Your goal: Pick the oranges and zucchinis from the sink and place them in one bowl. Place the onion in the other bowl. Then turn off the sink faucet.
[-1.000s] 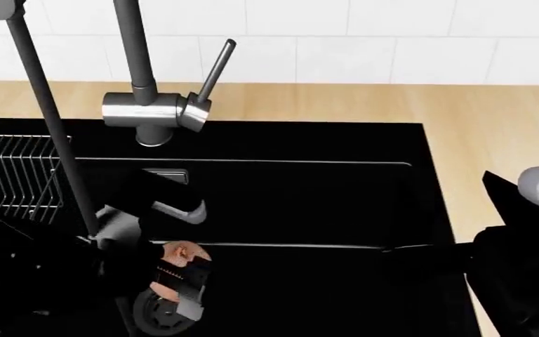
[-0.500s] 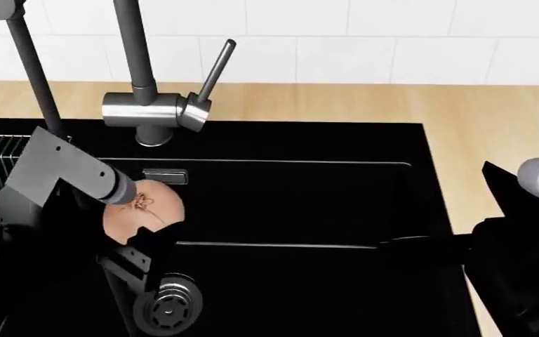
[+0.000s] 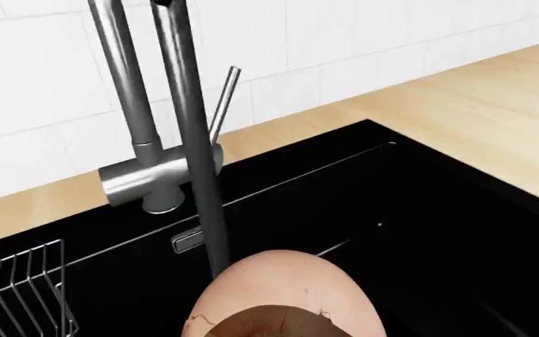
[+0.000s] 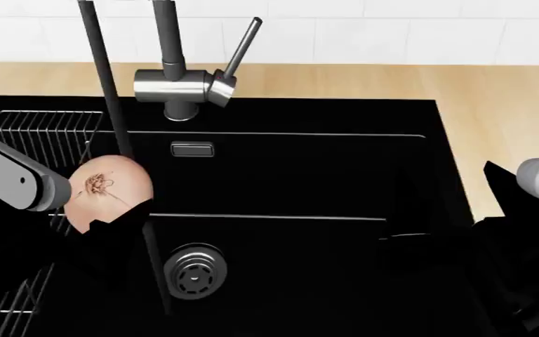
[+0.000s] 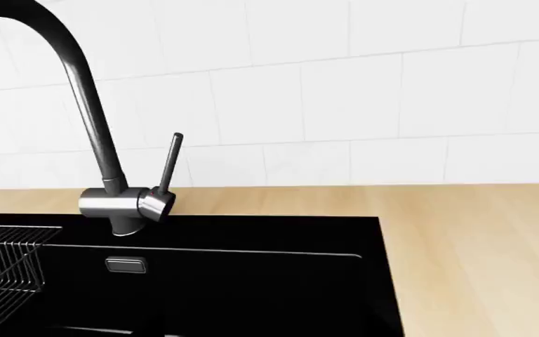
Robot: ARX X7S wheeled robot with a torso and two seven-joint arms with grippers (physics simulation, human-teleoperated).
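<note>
Pinching the onion (image 4: 109,191), the left tool (image 4: 110,228) hangs above the sink (image 4: 344,182).

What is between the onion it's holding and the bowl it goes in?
Can't say: no bowl shows in any view. The left gripper holds the onion above the sink, close beside the faucet's thin dark stream of water and the wire rack.
</note>
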